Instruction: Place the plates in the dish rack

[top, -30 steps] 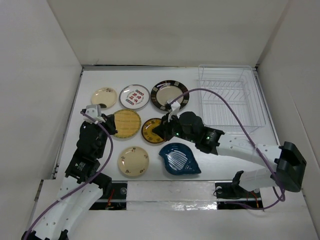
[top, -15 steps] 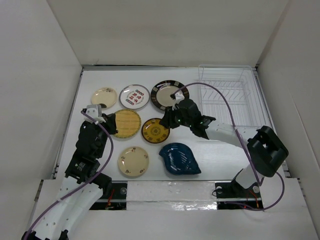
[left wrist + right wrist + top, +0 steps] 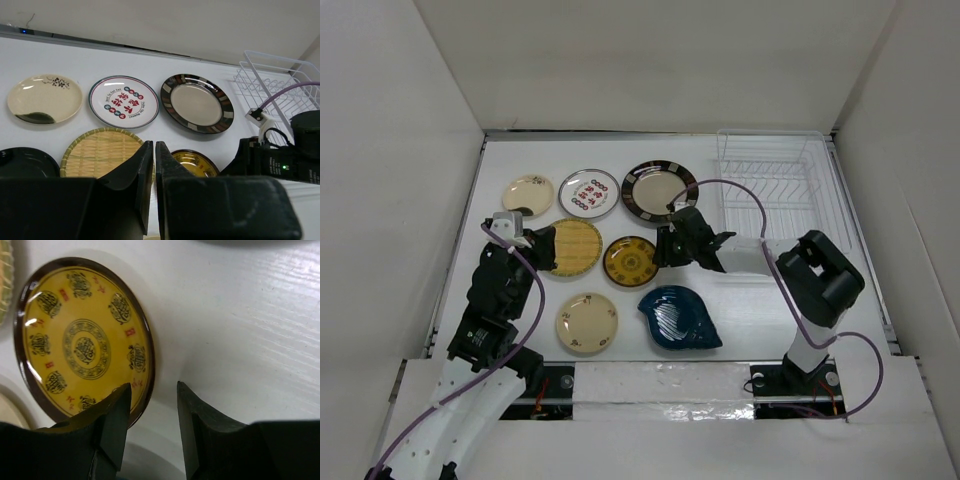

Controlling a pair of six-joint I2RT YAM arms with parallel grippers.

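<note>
Eight plates lie flat on the white table: cream [image 3: 528,194], white with red marks [image 3: 589,192], black-rimmed [image 3: 658,190], woven yellow [image 3: 572,246], black, dark brown-yellow [image 3: 630,260], a second cream one [image 3: 587,322] and the blue leaf [image 3: 678,317]. The dish rack [image 3: 780,200] stands empty at the back right. My right gripper [image 3: 154,387] is open low at the right rim of the brown-yellow plate [image 3: 82,340]: one finger is over the rim, the other over bare table. My left gripper [image 3: 154,145] is shut and empty, hovering by the woven plate [image 3: 100,150].
White walls close in the table on the left, back and right. The right arm's purple cable [image 3: 740,190] loops in front of the rack. The right arm's folded elbow [image 3: 820,275] sits right of the blue leaf plate.
The right arm has folded back, bringing its gripper from over the brown-yellow plate to that plate's right rim, and its jaws have opened. The left arm has hardly moved.
</note>
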